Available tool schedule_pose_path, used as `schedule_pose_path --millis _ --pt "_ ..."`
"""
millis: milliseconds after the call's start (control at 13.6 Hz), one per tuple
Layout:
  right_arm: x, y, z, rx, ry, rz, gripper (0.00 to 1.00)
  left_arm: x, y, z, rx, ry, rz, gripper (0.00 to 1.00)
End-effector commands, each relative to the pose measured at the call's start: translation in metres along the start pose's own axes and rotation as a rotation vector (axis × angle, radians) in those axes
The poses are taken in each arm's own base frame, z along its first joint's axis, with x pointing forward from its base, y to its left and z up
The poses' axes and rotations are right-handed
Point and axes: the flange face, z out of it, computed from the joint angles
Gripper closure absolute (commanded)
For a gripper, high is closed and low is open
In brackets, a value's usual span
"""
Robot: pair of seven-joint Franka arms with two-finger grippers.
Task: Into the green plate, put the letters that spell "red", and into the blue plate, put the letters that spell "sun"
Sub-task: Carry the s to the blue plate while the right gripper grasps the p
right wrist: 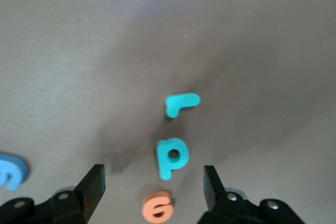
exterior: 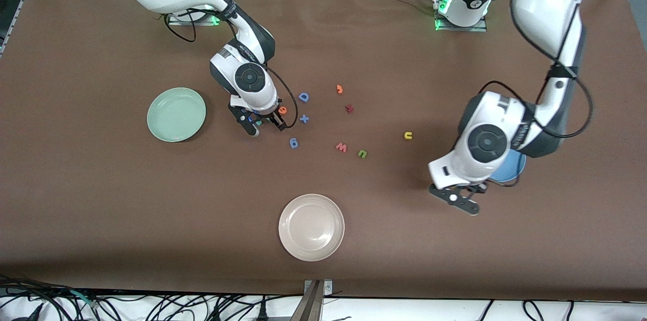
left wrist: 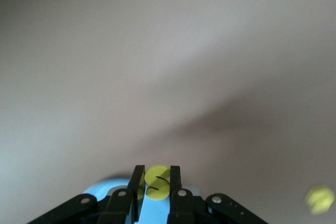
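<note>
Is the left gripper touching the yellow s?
Touching. Left wrist view shows the left gripper with both fingers pressed against the yellow s.

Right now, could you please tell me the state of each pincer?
Left pincer: shut on the yellow s, near the blue plate.
Right pincer: open, over the teal d and orange e.

My left arm covers most of the blue plate [exterior: 511,168]; teal r and d sit hidden under my right pincer [exterior: 263,126].
</note>
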Motion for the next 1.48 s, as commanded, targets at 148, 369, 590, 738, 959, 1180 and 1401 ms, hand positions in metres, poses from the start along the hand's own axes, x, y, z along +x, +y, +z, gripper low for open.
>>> schedule_pose_path --millis 148,369,590,738,959,1180,1401 --pt "-0.006 0.015 0.001 -0.010 0.025 -0.004 0.27 -0.086 -0.075 0.058 -0.195 -0.185 -0.073 1.00" --pt "-0.005 0.016 0.001 -0.010 0.035 -0.015 0.35 -0.096 -0.072 0.078 -0.196 -0.190 -0.076 1.00" --pt "-0.003 0.019 0.004 -0.016 0.048 -0.027 0.35 -0.110 -0.075 0.104 -0.187 -0.127 -0.096 0.27" --pt "0.000 0.023 0.006 -0.022 0.054 -0.027 0.35 -0.116 -0.078 0.093 -0.178 -0.120 -0.094 0.00" --pt "0.000 0.021 0.005 -0.012 0.051 -0.024 0.43 -0.116 -0.075 0.082 -0.170 -0.116 -0.090 0.00" --pt "-0.002 0.020 0.006 0.005 0.044 -0.020 0.50 -0.107 -0.043 0.055 -0.183 -0.118 -0.106 0.00" --pt "-0.002 0.019 0.007 0.015 0.041 -0.021 0.50 -0.082 0.024 0.035 -0.192 -0.121 -0.279 0.00"
